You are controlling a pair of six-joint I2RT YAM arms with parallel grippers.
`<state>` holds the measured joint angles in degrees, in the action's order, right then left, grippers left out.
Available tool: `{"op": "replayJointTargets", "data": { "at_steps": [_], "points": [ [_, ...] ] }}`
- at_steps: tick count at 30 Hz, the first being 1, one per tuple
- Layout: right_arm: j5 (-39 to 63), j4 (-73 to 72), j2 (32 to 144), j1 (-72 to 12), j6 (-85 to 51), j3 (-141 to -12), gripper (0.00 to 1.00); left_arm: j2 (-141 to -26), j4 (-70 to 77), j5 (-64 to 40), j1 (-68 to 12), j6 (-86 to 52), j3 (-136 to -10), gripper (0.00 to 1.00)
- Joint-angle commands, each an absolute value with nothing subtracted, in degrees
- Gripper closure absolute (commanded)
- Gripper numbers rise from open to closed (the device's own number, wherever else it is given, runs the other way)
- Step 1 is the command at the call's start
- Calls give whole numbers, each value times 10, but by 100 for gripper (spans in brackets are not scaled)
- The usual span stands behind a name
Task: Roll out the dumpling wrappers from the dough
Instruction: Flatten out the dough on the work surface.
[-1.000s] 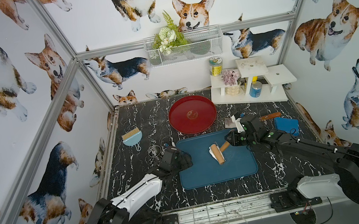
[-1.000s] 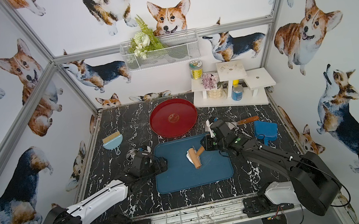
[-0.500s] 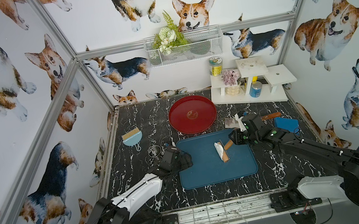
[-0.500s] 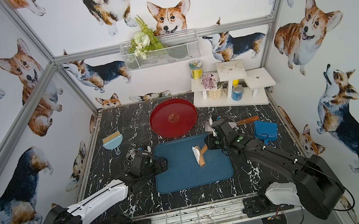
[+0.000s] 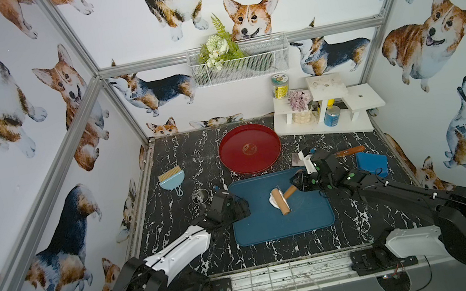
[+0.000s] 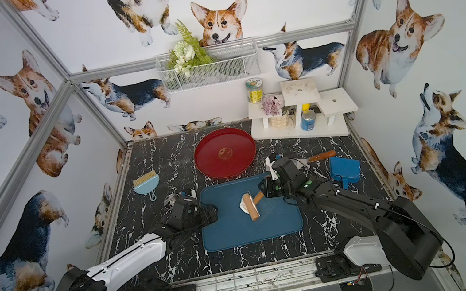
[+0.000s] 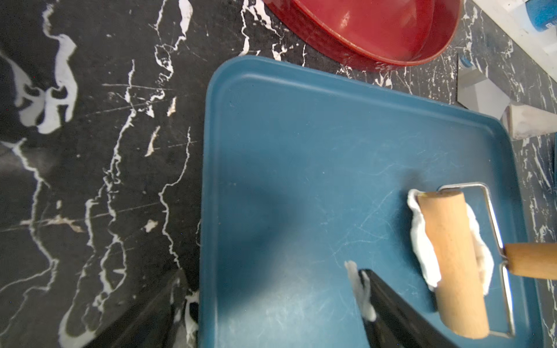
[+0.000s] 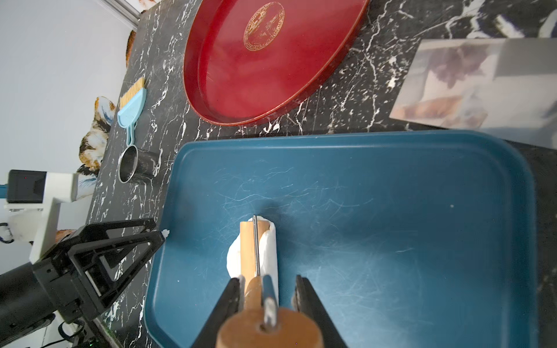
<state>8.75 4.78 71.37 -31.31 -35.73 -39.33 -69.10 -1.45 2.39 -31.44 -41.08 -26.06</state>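
A black marbled tabletop (image 5: 169, 215) sits inside walls printed with corgis. A blue tray (image 5: 273, 233) lies at its middle. Near the tray's middle is the dough (image 5: 273, 201) (image 6: 242, 206), a small flattened white lump with a ragged outline.

A wooden roller (image 5: 282, 206) (image 7: 449, 256) lies across the dough and hides its middle. White shows only along the two sides of the barrel (image 7: 422, 247) (image 8: 233, 256).

The right tool (image 5: 297, 184) (image 8: 266, 283) reaches in from the tray's right side and is clamped on the roller's wooden handle. The left tool (image 5: 238, 208) (image 8: 157, 229) stands spread wide at the tray's left edge and holds nothing. One of its fingers is over the tray and the other over the tabletop outside it. A smear of white clings to the tip of the finger (image 7: 360, 289) over the tray, which stays apart from the lump.

- **Behind the tray:** a red plate (image 5: 248, 137) lies just beside its far edge.
- **To the left:** a pale blue brush rests on the tabletop, and a metal ring (image 8: 129, 164) stands near the tray's far left corner.
- **To the right:** a scraper (image 5: 351, 151) has its blade partly hidden by the right arm in both top views. A blue scoop (image 5: 372, 162) lies beside it.
- **At the back:** a white stand (image 5: 319, 129) with cans fills the right corner, and a wire basket (image 5: 259, 64) of greenery hangs on the wall.
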Motion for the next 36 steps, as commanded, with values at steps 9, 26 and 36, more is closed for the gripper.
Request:
{"op": "replayJointTargets", "data": {
  "at_steps": [9, 26, 36],
  "points": [
    [43, 150, 740, -322, -345, -408, 100, -679, -7, 21, -314, -411, -258, 6],
    [-12, 187, 747, -342, -325, -438, 100, -673, -11, 26, -314, -411, -254, 6],
    [17, 160, 787, -385, -349, -447, 100, -679, -6, 25, -314, -411, -256, 6]
  ]
}}
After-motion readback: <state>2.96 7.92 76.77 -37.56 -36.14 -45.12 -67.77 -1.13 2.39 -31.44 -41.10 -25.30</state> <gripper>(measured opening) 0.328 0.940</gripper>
